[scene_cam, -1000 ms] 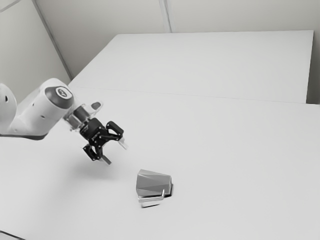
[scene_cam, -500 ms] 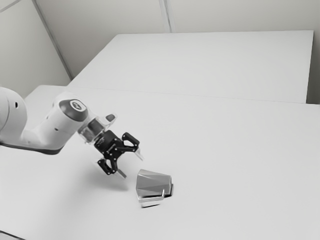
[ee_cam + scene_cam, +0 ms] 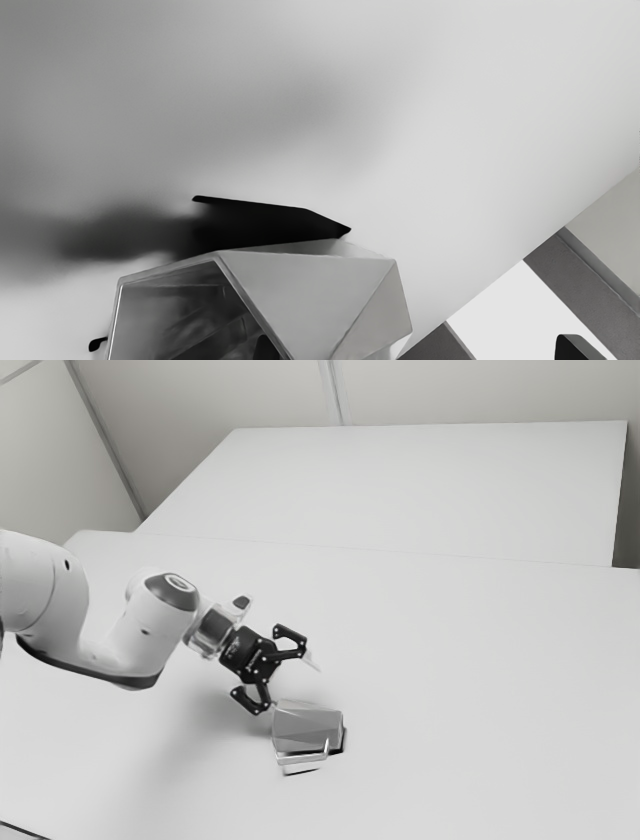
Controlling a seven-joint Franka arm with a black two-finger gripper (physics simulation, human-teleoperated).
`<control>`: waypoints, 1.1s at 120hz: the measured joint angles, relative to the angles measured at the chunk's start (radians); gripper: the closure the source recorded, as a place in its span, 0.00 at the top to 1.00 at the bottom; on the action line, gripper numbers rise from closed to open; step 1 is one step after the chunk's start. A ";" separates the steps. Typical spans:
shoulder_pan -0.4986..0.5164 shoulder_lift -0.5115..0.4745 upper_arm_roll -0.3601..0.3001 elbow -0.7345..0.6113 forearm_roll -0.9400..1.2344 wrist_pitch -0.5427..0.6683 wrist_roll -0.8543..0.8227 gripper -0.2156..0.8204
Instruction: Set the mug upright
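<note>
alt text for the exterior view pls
A grey faceted mug lies on its side on a white table. A white robot arm reaches from the exterior view's left, its black two-finger end effector open beside the mug.

Mug on side on table; arm from exterior view's left, jaws spread beside mug.

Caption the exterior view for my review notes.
Open gripper at the mouth of a mug lying sideways on a pale table.
</note>
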 joint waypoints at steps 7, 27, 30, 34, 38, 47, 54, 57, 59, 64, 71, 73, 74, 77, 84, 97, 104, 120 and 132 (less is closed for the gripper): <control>0.000 0.004 -0.009 0.000 -0.010 0.006 -0.005 0.76; -0.004 0.005 -0.017 0.000 0.001 0.018 -0.019 0.36; -0.003 0.005 -0.017 0.000 0.004 0.019 -0.021 0.32; -0.003 0.005 -0.017 0.001 0.010 0.020 -0.024 0.27; -0.003 0.003 -0.017 0.003 0.016 0.021 -0.027 0.23; -0.003 -0.002 -0.017 0.008 0.026 0.022 -0.032 0.16; -0.003 -0.005 -0.017 0.011 0.031 0.024 -0.037 0.12; -0.003 -0.006 -0.017 0.012 0.033 0.024 -0.039 0.11; -0.003 -0.006 -0.017 0.013 0.035 0.024 -0.041 0.10; -0.003 -0.007 -0.018 0.014 0.042 0.025 -0.045 0.09; -0.003 -0.007 -0.018 0.016 0.049 0.026 -0.051 0.08; -0.003 -0.007 -0.019 0.016 0.052 0.027 -0.053 0.07; -0.003 -0.007 -0.019 0.016 0.053 0.027 -0.054 0.07; -0.003 -0.007 -0.019 0.017 0.059 0.028 -0.057 0.07; -0.004 -0.017 -0.019 0.020 0.083 0.030 -0.064 0.06; -0.007 -0.089 -0.029 0.039 0.259 0.046 -0.079 0.05; -0.012 -0.132 -0.040 0.046 0.384 0.058 -0.087 0.05; -0.033 -0.181 -0.051 0.054 0.625 0.081 -0.106 0.04; -0.050 -0.185 -0.062 0.054 0.770 0.114 -0.116 0.04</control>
